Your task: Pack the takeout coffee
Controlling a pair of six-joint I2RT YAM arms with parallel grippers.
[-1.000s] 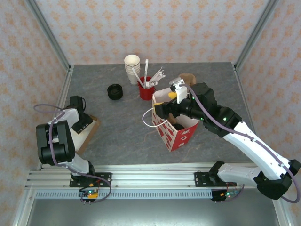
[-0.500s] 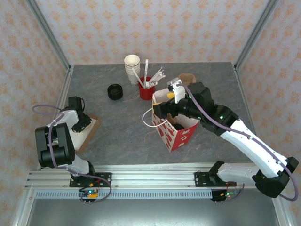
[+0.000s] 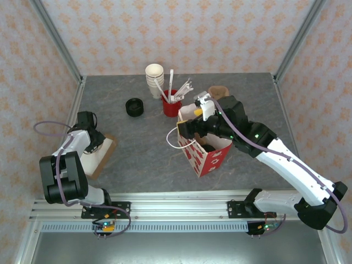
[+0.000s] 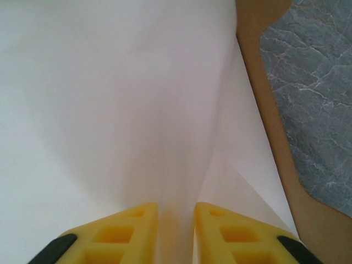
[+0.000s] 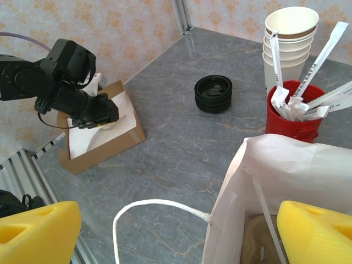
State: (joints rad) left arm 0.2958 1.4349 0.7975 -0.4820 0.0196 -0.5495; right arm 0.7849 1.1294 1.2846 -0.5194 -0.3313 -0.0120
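Visibility is rough on the main item: the takeout coffee [image 3: 209, 147] looks to be down inside the red-and-white paper bag [image 3: 212, 157]. From the top camera all I get is a dark round patch at the opening. The rest is blocked by the bag wall and the right arm, so I can't say if it's upright.

The right wrist view peeks into the bag too, but only a blurry tan shape shows at the bottom edge, cut off by the frame. The right gripper [image 5: 176, 234] is spread wide, one finger on each side of the bag's top edge, grabbing nothing. The bag's white handle loop [image 5: 159, 204] hangs out toward the table.

Over on the left, the left gripper [image 4: 176, 220] is squeezed in on a raised fold of the white paper sheet [image 4: 110, 110], which lies on a brown cardboard tray [image 4: 269, 110]. The paper is so close to that lens that it's mostly a white blur.
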